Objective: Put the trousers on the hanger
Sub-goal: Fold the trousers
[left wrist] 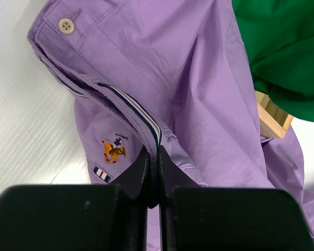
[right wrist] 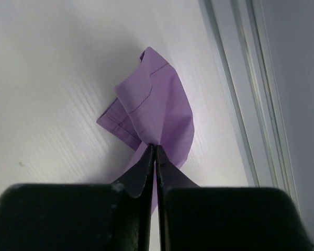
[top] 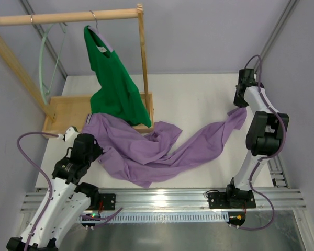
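Note:
The lilac trousers (top: 157, 149) lie stretched across the table from left to right. My left gripper (top: 92, 148) is shut on their striped waistband (left wrist: 131, 107), near a button (left wrist: 66, 24) and an embroidered logo (left wrist: 114, 150). My right gripper (top: 240, 107) is shut on a leg hem (right wrist: 146, 112) at the far right and holds it just above the table. The pale mint-green hanger (top: 43, 63) hangs from the wooden rail (top: 68, 17) at the back left, apart from both grippers.
A bright green top (top: 115, 83) on a metal-hooked hanger hangs from the same rail, over the wooden rack base (top: 68, 112). It also shows in the left wrist view (left wrist: 285, 52). A metal frame rail (right wrist: 251, 89) runs along the table's right edge.

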